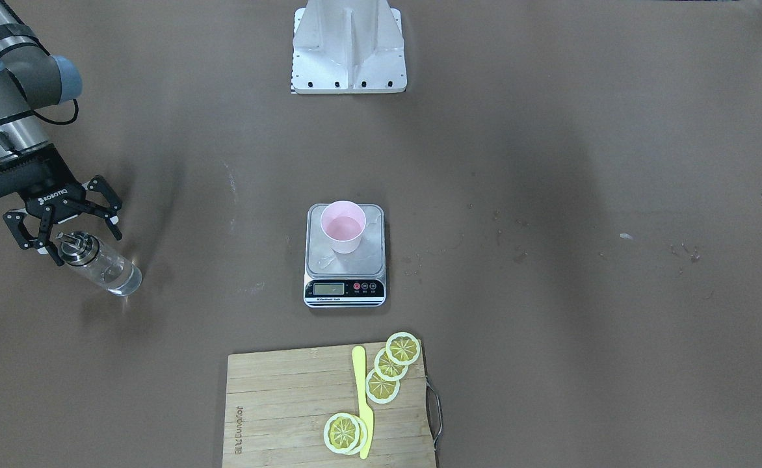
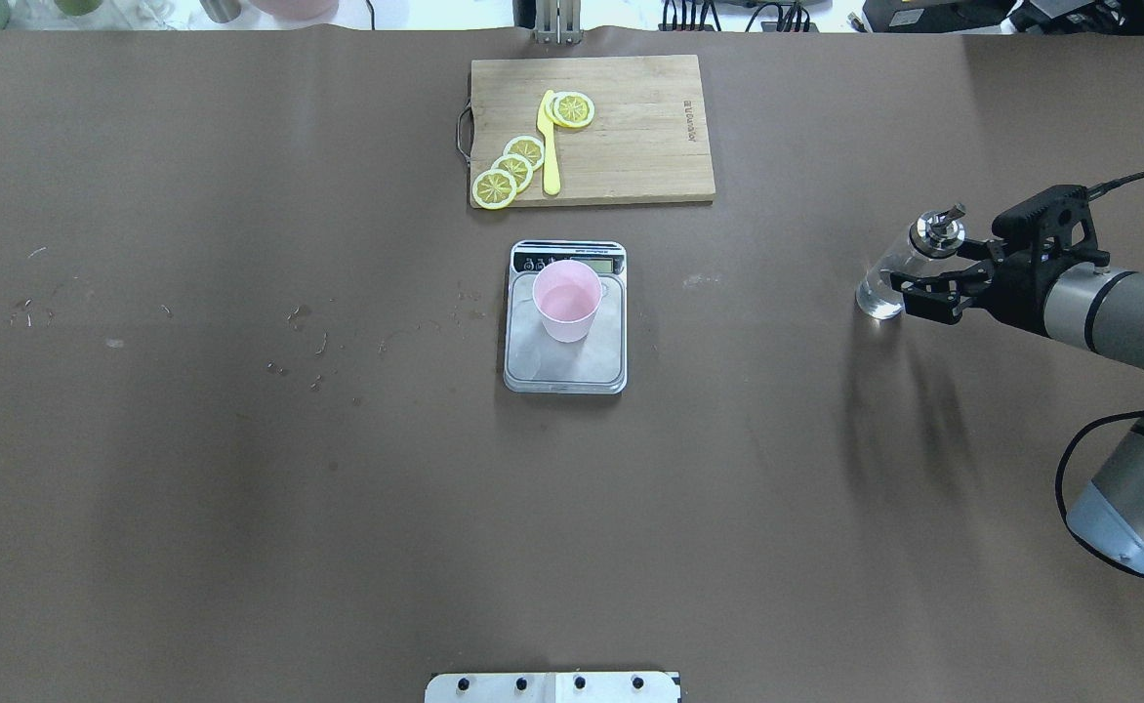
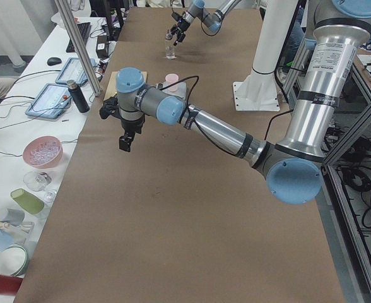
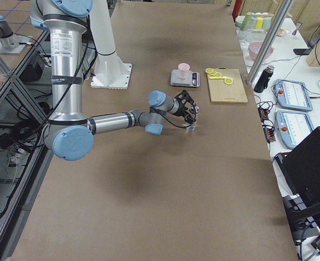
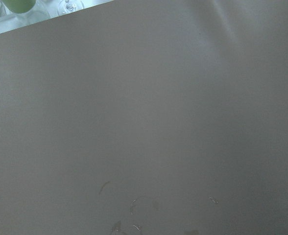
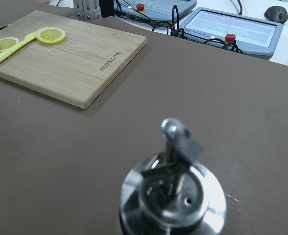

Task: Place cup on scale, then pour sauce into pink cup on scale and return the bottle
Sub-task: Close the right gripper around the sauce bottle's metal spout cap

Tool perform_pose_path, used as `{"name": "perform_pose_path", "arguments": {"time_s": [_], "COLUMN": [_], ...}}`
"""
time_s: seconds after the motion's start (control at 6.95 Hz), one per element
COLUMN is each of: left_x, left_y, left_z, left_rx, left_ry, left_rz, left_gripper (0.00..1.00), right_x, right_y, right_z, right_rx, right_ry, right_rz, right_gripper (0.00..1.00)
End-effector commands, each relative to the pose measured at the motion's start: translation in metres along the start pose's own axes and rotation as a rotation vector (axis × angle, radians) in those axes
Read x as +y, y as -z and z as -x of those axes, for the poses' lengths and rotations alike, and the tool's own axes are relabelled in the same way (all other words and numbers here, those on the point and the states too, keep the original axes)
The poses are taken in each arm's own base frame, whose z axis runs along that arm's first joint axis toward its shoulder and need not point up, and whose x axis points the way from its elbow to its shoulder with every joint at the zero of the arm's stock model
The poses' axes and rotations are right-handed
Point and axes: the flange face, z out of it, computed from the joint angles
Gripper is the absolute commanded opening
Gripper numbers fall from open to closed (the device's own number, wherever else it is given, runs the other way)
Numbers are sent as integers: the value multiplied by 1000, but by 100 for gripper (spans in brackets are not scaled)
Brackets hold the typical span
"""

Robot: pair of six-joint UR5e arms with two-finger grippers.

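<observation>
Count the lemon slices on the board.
4: three slices overlap in a row beside the knife, near the handle of the board; one lies at the knife's other end, possibly hiding a fifth beneath.

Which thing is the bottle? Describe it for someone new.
On the brown table, look to the robot's right, well away from the scale in the middle. The bottle stands there between the fingers of the right gripper. It is clear glass with a steel spout; the cup is pink.
</observation>
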Motion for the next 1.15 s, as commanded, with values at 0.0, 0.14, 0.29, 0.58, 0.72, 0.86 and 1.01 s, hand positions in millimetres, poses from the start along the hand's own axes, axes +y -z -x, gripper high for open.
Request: {"name": "perform_pose_path", "arguments": {"time_s": [0.0, 0.14, 0.29, 0.58, 0.72, 0.86, 1.01], "left_x": [0, -1, -1, 0, 0, 0, -1], "left_y": [4, 6, 7, 6, 6, 6, 7], "left_z": [-4, -6, -7, -6, -6, -6, -7], "left_rx": [1, 1, 0, 1, 0, 1, 1], "left_ry": [10, 12, 15, 16, 16, 16, 16], "left_rz": [-8, -12, -13, -12, -12, -12, -12], "left_gripper": [98, 98, 98, 98, 98, 98, 98], "right_x": [1, -1, 1, 13, 11, 11, 11], "right_y": [-6, -8, -16, -39, -40, -40, -41], "right_z": [-7, -5, -8, -20, -18, -18, -18], "right_rx": [14, 12, 13, -12, -12, -12, -13], "right_ry": [-3, -3, -5, -5, -5, -6, -7], "right_rz": [4, 2, -1, -53, -58, -58, -57], "right_gripper": [100, 99, 99, 99, 99, 99, 94]}}
